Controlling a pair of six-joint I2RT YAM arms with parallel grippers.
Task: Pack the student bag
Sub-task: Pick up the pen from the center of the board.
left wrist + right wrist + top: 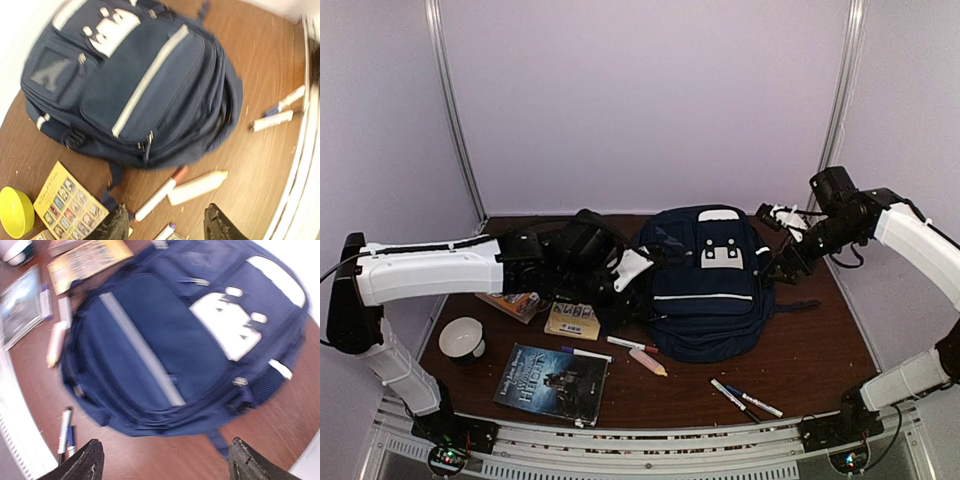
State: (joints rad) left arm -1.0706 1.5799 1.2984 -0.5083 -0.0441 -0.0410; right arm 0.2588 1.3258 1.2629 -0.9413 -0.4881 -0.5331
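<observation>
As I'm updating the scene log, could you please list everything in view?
student bag: one, navy with white trim, table centre
book: one, dark cover, front left
booklet: one, yellow, left of the bag
flat item: one, orange, partly under left arm
cup: one, white, far left
bowl: one, yellow, beside the booklet
markers: three, white or cream, before the bag
pens: two, white and blue, front right
table: one, brown, under everything
left arm: one, white and black, left side, jaws open
right arm: one, white and black, right side, jaws open
</observation>
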